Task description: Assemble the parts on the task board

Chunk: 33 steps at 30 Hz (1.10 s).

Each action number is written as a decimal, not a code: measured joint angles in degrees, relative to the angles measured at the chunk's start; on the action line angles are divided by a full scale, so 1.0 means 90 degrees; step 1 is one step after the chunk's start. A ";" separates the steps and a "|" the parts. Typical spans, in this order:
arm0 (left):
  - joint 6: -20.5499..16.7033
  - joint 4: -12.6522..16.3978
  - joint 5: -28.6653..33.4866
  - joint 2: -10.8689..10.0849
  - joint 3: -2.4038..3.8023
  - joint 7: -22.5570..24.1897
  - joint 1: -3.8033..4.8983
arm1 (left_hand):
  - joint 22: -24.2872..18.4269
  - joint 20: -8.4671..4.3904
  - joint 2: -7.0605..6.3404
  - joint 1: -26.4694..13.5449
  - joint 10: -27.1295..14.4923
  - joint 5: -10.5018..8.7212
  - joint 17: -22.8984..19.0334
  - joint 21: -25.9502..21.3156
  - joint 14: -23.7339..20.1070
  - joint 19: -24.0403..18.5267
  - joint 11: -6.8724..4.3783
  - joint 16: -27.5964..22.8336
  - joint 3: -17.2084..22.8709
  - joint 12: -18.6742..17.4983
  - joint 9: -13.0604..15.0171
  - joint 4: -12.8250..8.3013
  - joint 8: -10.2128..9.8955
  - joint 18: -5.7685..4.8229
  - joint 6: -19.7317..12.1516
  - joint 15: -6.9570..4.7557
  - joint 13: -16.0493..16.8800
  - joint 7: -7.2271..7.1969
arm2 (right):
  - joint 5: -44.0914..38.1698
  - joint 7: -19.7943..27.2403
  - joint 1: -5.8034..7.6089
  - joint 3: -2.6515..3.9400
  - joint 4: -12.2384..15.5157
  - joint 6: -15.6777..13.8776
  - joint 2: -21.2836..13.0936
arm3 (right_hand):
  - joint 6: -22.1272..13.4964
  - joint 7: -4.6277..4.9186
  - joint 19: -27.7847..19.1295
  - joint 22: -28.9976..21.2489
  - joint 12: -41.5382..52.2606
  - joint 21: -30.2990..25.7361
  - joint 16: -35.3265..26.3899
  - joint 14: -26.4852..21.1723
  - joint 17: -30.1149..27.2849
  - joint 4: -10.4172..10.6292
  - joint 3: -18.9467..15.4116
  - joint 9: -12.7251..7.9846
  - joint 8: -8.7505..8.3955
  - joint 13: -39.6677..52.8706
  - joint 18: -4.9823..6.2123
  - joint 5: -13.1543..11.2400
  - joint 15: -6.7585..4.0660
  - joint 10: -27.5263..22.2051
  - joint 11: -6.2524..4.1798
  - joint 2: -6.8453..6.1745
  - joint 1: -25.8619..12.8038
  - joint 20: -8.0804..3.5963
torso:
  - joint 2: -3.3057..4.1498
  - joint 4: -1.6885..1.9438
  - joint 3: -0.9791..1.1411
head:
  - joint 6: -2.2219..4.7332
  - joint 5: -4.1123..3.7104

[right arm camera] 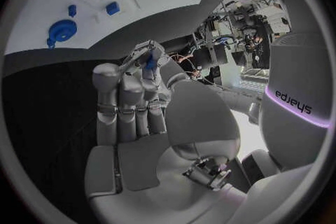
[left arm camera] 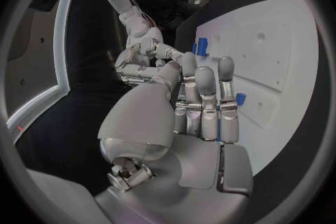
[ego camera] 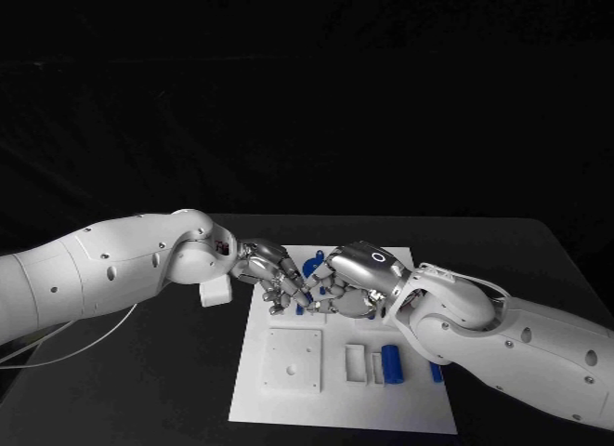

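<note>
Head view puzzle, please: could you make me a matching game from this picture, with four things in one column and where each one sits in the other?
Things:
1. blue cylinder part
2. raised white square block
3. silver left hand
4. silver right hand

Places:
A. over the far end of the white task board, reaching in from the picture's right
B. on the board's near left part
C. lying beside the white open frames on the board's near right part
D. over the board's far end, reaching in from the picture's left

Pairs: 1-C, 2-B, 3-D, 4-A

L hand (left arm camera: 203, 103) over task board (left arm camera: 280, 56), blue parts (left arm camera: 201, 46)
</note>
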 measured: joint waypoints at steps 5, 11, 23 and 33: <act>0.0016 -0.0017 0.0117 -0.0011 -0.0005 -0.0008 0.0000 | 0.0000 0.0006 0.0017 0.0050 0.0000 -0.0149 0.0000 0.0000 -0.0017 -0.0006 0.0000 0.0000 -0.0045 -0.0025 0.0022 0.0050 -0.0022 0.0000 -0.0001 0.0017 -0.0015 -0.0001 | 0.0000 -0.0001 0.0001 0.0000 -0.0002 -0.0055 0.0000 | 0.0034 0.0002 0.0023 0.0000 0.0000 0.0032 0.0043 0.0000 0.0042 0.0046 0.0177 0.0000 -0.0002 0.0027 0.0000 0.0109 0.0000 0.0020 -0.0020 -0.0002 -0.0002 -0.0023 | -0.0001 -0.0001 0.0001 | 0.0001 0.0000; 0.0008 -0.0039 0.0287 -0.0022 -0.0020 -0.0026 0.0000 | -0.0001 0.0023 0.0008 0.0058 0.0000 -0.0221 -0.0018 -0.0027 -0.0034 -0.0023 0.0000 -0.0024 -0.0255 -0.0038 0.0363 0.0260 -0.0009 0.0000 -0.0136 0.0033 -0.0025 -0.0115 | 0.0000 -0.0008 0.0002 0.0001 -0.0007 -0.0144 -0.0008 | 0.0034 0.0002 0.0023 -0.0001 0.0000 0.0055 0.0043 0.0023 0.0058 0.0091 0.0229 0.0001 -0.0015 0.0028 0.0000 0.0371 -0.0022 0.0020 -0.0020 -0.0008 -0.0080 -0.0023 | -0.0001 -0.0002 0.0006 | -0.0007 -0.0005; -0.0061 -0.0050 0.0500 -0.0036 -0.0024 -0.0067 0.0000 | -0.0001 0.0071 -0.0229 -0.0014 -0.0105 -0.0460 -0.0072 -0.0283 -0.0056 0.0026 0.0058 -0.0056 -0.0815 0.0025 0.0490 0.0731 0.0052 0.0000 -0.0239 0.0056 0.0055 0.0029 | 0.0027 -0.0040 0.0004 0.0003 -0.0009 -0.0284 -0.0039 | 0.0034 0.0001 0.0023 -0.0001 0.0000 0.0105 0.0042 0.0023 0.0072 0.0148 0.0208 0.0002 -0.0011 0.0066 0.0001 0.0420 -0.0022 0.0055 -0.0054 -0.0019 -0.0139 -0.0022 | 0.0004 -0.0005 0.0005 | -0.0027 -0.0032; -0.0142 -0.0056 0.0620 -0.0095 -0.0017 -0.0067 0.0000 | 0.0003 0.0129 -0.0624 -0.0291 -0.0173 -0.1468 -0.0106 -0.0449 -0.0103 0.0083 0.0125 -0.0055 -0.1028 0.0110 -0.0276 0.1127 0.0032 0.0000 -0.0829 0.0103 0.0100 0.0235 | 0.0163 -0.0142 -0.0016 -0.0010 -0.0001 -0.0405 -0.0114 | 0.0045 -0.0011 0.0023 -0.0001 0.0000 0.0140 0.0042 0.0045 0.0081 0.0173 0.0183 0.0003 0.0013 0.0082 0.0000 0.0420 -0.0044 0.0079 -0.0077 -0.0043 -0.0163 -0.0069 | 0.0003 0.0000 0.0001 | -0.0018 -0.0052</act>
